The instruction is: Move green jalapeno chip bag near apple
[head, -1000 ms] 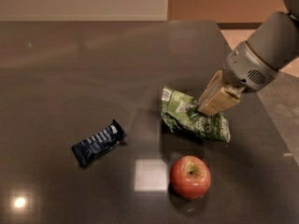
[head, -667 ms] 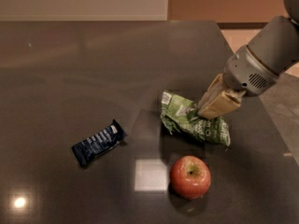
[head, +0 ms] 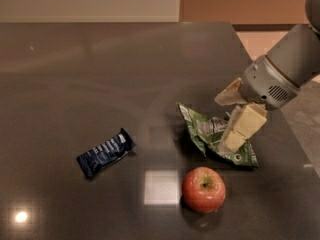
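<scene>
The green jalapeno chip bag (head: 202, 129) lies crumpled on the dark table (head: 100, 74), right of centre. The red apple (head: 203, 189) stands just in front of it, a short gap apart. My gripper (head: 223, 123) comes in from the right, directly over the bag, and is open. Its upper finger (head: 229, 92) is off the bag. Its lower finger (head: 242, 127) lies across the bag's right half and hides part of it.
A dark navy bar wrapper (head: 105, 152) lies to the left of the apple. The table's right edge (head: 292, 134) runs close behind the gripper, with floor beyond. Bright ceiling-light reflections show on the front of the tabletop.
The gripper's fingers were partly open on the bag and are now spread wider apart. The bag has shifted slightly right and nearer the apple and rests on the table.
</scene>
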Action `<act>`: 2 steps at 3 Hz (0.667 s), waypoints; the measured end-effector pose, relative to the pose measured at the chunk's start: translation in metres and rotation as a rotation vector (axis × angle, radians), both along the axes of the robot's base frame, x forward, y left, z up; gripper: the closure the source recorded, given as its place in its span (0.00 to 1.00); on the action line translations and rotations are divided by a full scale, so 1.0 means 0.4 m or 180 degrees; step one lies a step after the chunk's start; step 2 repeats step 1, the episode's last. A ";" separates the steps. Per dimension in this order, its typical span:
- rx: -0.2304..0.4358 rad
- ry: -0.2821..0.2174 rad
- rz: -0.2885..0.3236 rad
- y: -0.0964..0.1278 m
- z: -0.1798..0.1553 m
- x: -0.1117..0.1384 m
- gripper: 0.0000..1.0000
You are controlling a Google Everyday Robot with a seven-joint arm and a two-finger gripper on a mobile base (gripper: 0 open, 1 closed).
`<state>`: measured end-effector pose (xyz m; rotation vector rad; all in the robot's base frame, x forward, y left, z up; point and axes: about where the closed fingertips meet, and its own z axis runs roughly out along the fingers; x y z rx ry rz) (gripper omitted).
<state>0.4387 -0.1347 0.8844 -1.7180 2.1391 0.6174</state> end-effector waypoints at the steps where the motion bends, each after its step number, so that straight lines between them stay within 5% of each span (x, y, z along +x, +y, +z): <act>1: 0.0002 0.0001 0.0002 0.000 0.000 0.000 0.00; 2: 0.0002 0.0001 0.0002 0.000 0.000 0.000 0.00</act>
